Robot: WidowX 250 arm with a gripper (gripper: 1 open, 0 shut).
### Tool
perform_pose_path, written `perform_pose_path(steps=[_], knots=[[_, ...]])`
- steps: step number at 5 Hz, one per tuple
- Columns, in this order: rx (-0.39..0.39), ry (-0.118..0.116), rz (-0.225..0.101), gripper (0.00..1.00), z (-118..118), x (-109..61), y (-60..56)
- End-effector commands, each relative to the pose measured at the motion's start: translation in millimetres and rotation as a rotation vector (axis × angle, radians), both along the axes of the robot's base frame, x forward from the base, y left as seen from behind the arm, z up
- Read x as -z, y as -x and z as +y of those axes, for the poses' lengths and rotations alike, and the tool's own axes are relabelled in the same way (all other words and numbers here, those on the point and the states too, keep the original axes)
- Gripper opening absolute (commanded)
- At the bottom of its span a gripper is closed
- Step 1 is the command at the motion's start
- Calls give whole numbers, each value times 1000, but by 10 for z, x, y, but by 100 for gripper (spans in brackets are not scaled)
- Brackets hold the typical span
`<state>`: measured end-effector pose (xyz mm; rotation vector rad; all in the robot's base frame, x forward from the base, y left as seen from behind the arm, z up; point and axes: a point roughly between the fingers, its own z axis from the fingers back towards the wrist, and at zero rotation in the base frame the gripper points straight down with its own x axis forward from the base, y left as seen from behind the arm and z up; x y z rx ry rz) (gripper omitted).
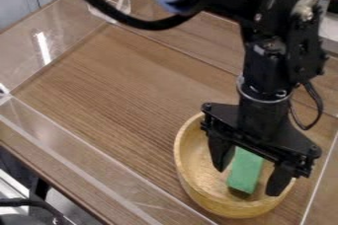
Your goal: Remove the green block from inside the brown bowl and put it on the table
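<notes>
While spread wide, hand [250,171] straddles green block [244,177], fingers down inside brown bowl [192,164], contact unclear, desk [119,91] beyond.

The bowl [211,175] sat on the table [126,86] at the near right, close to the table's near edge. The block [246,176] lay inside the bowl, toward its right half. The end effector [248,168] hung over the bowl, pointing down, one finger left of the block and the other to its right, the block between them. A low wall [53,130] ran along the table's near left edge, and another wall piece [106,7] stood at the far left corner.
</notes>
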<state>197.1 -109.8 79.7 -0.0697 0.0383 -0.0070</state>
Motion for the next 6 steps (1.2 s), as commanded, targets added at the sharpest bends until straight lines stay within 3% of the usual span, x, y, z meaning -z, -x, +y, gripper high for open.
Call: perform_pose_path(steps=[1, 6], knots=[[-17, 25, -38, 100, -6, -51, -89], [-51, 50, -38, 100, 21, 89, -169]])
